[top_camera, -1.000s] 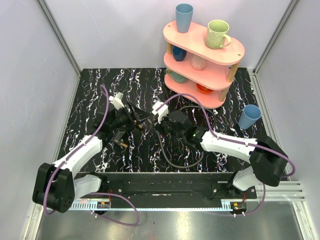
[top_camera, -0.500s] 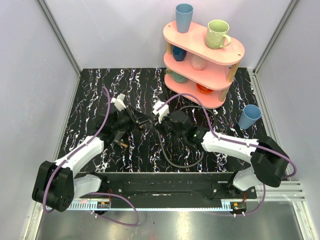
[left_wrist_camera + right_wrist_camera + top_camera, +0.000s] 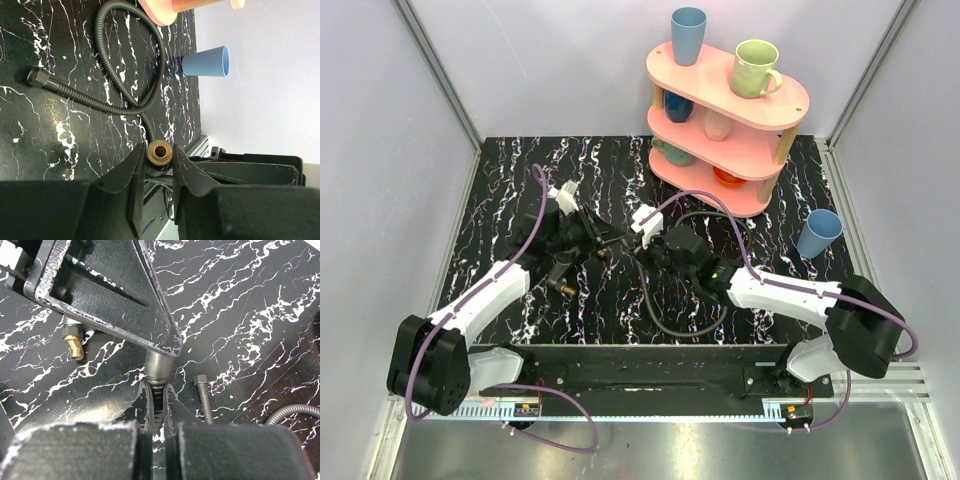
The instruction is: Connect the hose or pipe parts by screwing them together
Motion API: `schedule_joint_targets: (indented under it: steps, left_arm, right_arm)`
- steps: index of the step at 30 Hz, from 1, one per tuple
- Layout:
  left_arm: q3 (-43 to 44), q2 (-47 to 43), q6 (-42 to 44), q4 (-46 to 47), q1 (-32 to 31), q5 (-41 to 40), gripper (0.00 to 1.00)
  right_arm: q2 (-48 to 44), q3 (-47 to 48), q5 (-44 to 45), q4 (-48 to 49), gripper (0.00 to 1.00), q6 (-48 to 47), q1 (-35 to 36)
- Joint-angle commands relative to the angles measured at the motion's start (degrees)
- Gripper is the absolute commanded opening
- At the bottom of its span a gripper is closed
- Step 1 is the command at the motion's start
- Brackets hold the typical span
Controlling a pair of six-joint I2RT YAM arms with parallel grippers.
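A thin black ribbed hose [image 3: 665, 325] loops over the marbled table [image 3: 510, 180]. At table centre my left gripper [image 3: 603, 240] and right gripper [image 3: 640, 250] meet tip to tip. In the left wrist view my left gripper [image 3: 159, 160] is shut on a round brass fitting [image 3: 160, 151], whose bore faces the camera. My right gripper [image 3: 158, 405] is shut on the hose [image 3: 158, 402] just behind its grey metal collar [image 3: 159, 367], which reaches up to the left finger [image 3: 110, 295]. The hose's free end nut [image 3: 37, 77] lies on the table.
A short black piece with a brass angled tip [image 3: 563, 288] lies under the left arm, the brass tip [image 3: 75, 346] also showing in the right wrist view. A pink shelf [image 3: 728, 100] with cups stands at the back right. A blue cup [image 3: 817, 233] sits right of it.
My left gripper has gone from open to shut on the brass fitting and shifted slightly toward the right gripper. The right gripper has kept its hold on the hose.
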Motion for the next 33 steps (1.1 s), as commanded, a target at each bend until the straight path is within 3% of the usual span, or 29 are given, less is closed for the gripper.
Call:
schedule_joint_targets:
  steps: [1,5,10,15,21,26,28,29,33]
  left_arm:
    - [5.8,-0.6,4.8,-1.8,0.3,-3.7,0.00]
    - [7.3,-0.9,5.8,-4.2,0.6,-5.4,0.00]
    - [6.5,-1.0,3.1,-0.8,0.6,-4.4,0.00]
    - [7.9,-1.1,5.4,-5.8,0.7,-8.5,0.00]
    - [3.7,-4.9,-2.6,0.9,-0.1,-5.9,0.00]
    - [3.9,-4.9,-1.3,-2.0,-1.5,-7.3,0.00]
    - [2.7,-5.0,-2.1,-1.3,-1.7,-7.2,0.00]
    - [2.3,-5.2,-2.4,-1.0,-1.8,-7.3,0.00]
    - [2.2,-5.7,-2.7,-0.9,-2.3,-7.3,0.00]
  right_arm:
    - [-3.1,-1.9,1.1,0.5,0.00,0.3,0.2]
    - [-4.1,-3.1,1.5,0.6,0.00,0.4,0.1]
    - [-4.2,-4.3,1.2,1.0,0.00,0.5,0.1]
    - [-4.8,-5.6,1.8,2.0,0.00,1.3,-0.2]
    - [-6.3,-7.2,0.3,6.5,0.01,4.0,-0.6]
    - [-8.0,-8.3,-1.5,14.0,0.42,7.3,-0.9]
    - [-7.8,-7.9,-3.0,15.9,0.47,8.1,-0.8]
    - [-7.3,-7.2,-3.3,16.4,0.56,8.2,-0.9]
    - [-5.2,-5.4,-3.7,18.3,0.64,8.9,-1.1]
